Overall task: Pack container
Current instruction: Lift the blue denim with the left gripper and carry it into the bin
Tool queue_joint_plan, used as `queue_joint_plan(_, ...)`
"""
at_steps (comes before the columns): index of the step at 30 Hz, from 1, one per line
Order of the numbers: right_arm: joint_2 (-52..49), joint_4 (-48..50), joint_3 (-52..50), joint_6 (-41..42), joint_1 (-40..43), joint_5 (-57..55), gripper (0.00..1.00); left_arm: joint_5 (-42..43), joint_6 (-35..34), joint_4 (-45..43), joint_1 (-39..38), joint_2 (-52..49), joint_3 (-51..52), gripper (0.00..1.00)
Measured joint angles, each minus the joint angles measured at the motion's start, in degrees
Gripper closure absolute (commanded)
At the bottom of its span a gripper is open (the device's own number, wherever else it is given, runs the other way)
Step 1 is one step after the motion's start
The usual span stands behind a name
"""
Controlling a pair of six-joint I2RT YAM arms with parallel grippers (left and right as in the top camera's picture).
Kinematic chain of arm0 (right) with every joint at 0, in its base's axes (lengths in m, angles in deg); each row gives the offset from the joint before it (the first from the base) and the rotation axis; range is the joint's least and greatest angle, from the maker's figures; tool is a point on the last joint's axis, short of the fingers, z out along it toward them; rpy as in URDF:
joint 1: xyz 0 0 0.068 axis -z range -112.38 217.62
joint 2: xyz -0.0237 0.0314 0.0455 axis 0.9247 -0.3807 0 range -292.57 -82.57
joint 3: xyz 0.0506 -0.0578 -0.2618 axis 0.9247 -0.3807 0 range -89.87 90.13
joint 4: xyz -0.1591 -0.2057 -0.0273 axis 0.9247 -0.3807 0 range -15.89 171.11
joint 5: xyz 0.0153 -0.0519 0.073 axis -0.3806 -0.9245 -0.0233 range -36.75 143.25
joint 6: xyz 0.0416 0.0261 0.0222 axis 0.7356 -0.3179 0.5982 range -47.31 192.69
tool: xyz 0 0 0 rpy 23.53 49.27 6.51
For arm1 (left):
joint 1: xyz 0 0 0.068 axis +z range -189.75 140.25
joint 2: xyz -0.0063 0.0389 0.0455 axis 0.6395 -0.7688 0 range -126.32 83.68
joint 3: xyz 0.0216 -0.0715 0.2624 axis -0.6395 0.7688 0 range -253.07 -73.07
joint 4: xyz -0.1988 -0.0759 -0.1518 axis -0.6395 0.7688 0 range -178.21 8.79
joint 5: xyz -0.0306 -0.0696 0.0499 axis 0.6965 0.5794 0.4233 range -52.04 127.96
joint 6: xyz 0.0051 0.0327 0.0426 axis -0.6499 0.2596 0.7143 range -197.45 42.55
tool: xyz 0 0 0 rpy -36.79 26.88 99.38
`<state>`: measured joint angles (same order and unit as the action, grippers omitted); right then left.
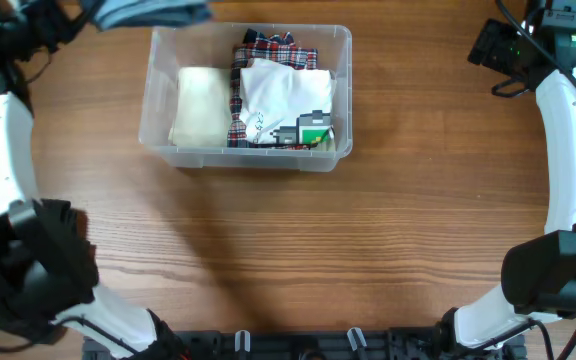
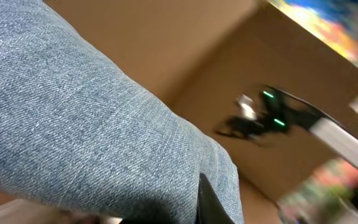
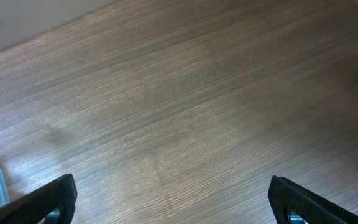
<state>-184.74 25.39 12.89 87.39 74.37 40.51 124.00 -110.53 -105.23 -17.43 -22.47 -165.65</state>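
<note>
Denim [image 2: 86, 106] fills my left wrist view. My left end effector [image 2: 205, 199] grips it, aloft by the far-left corner of the container [image 1: 160, 100]. Packed: cream cloth [image 1: 200, 105], plaid shirt [image 1: 268, 45], white garment [image 1: 283, 90]. Denim is not yet in. Only overhead shows the contents. Right wrist view: right end effector [image 3: 171, 193] wide open, empty, over bare table [image 3: 197, 93].

The container [image 1: 153, 125] is clear, the denim [image 2: 73, 124] blue, the towel [image 1: 200, 108] cream, the shirt [image 1: 268, 45] red plaid.

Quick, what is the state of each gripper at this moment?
Left gripper: closed, holding the blue denim cloth.
Right gripper: open, jaws wide apart, holding nothing.
</note>
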Motion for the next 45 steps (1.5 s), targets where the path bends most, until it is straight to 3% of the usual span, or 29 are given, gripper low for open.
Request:
queue_joint_plan(8, 0.0, 0.0, 0.0, 0.0, 0.0, 0.0, 0.00, 3.3, -2.4, 1.2, -12.4, 1.9, 0.0, 0.96)
queue_joint_plan(16, 0.0, 0.0, 0.0, 0.0, 0.0, 0.0, 0.00, 3.2, 0.2, 9.2, -13.6, 1.9, 0.0, 0.96)
queue_joint_plan(22, 0.0, 0.0, 0.0, 0.0, 0.0, 0.0, 0.00, 1.4, 16.3, 29.7, -13.4, 1.9, -0.3, 0.96)
queue_joint_plan(27, 0.0, 0.0, 0.0, 0.0, 0.0, 0.0, 0.00, -13.6, 36.9, 51.8, -10.6, 1.8, -0.4, 0.96)
queue_joint_plan(33, 0.0, 0.0, 0.0, 0.0, 0.0, 0.0, 0.00, -22.8, 51.7, 58.4, -10.3, 1.7, -0.3, 0.96)
queue_joint_plan(45, 0.0, 0.0, 0.0, 0.0, 0.0, 0.0, 0.00, -30.1, 63.3, 69.1, -10.3, -3.5, -0.4, 0.96)
